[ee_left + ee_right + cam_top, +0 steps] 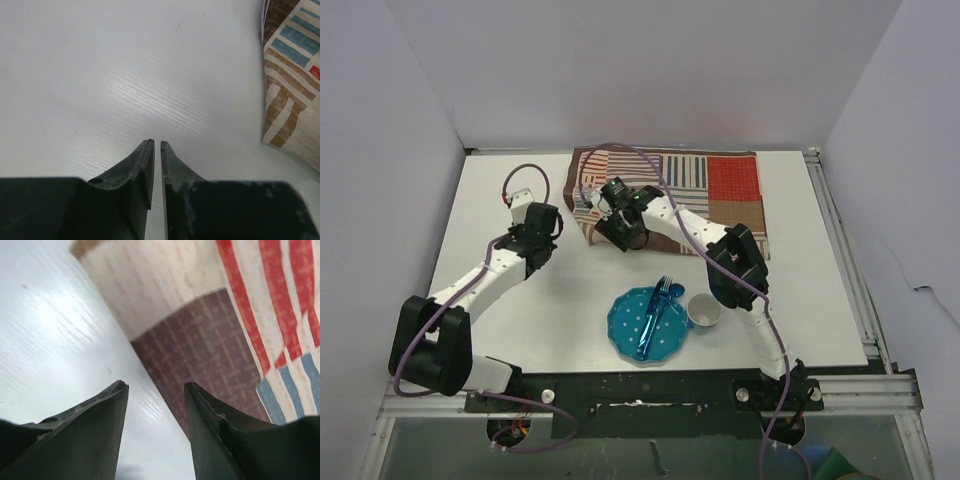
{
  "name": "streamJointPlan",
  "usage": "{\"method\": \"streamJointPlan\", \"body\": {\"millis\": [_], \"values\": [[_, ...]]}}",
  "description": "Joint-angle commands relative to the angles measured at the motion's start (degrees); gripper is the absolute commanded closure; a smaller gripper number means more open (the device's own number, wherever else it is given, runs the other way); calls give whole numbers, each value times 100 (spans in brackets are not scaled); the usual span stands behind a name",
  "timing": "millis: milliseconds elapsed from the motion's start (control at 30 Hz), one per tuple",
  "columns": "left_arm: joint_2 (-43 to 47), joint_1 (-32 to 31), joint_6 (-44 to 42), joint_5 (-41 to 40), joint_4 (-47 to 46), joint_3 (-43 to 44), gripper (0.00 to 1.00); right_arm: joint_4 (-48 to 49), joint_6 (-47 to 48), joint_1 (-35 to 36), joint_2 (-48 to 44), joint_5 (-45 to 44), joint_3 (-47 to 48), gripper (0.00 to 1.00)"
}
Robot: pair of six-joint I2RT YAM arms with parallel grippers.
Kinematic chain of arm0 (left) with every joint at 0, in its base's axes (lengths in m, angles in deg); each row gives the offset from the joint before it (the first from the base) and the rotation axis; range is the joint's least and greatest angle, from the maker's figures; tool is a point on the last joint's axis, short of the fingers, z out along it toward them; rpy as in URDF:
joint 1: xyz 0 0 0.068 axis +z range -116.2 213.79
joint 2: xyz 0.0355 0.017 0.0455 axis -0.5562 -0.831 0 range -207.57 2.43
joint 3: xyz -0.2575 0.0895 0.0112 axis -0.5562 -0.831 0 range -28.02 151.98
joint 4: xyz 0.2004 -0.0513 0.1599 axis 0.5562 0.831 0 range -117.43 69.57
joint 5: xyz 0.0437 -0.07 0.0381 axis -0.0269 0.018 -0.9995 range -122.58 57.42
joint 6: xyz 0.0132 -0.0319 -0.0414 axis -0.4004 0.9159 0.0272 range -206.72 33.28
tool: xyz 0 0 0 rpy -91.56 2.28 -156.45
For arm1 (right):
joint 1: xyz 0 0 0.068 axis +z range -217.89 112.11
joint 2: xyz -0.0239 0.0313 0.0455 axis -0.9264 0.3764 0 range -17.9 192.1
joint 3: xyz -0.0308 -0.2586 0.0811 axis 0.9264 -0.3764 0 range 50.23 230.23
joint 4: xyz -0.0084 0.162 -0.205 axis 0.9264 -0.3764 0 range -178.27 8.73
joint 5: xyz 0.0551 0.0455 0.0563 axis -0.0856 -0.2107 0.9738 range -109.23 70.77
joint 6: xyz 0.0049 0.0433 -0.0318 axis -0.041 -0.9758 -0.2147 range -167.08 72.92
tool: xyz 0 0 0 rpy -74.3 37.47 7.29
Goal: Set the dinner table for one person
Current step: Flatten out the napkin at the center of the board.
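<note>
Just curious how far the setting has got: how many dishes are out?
2: a blue dotted plate near the front edge, and a white cup just right of it. Others may be hidden.

The left fingers [141, 167] stand barely parted and the right fingers [97, 420] clearly apart, both empty, arms stretched forward.
</note>
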Motion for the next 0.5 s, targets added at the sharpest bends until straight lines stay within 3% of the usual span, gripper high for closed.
{"method": "streamJointPlan", "body": {"millis": [0, 467], "values": [[218, 81, 177, 280, -165, 152, 88, -164, 135, 233, 124, -245, 554, 50], [378, 94, 329, 626, -148, -98, 88, 277, 527, 310, 659, -367, 863, 48]]}}
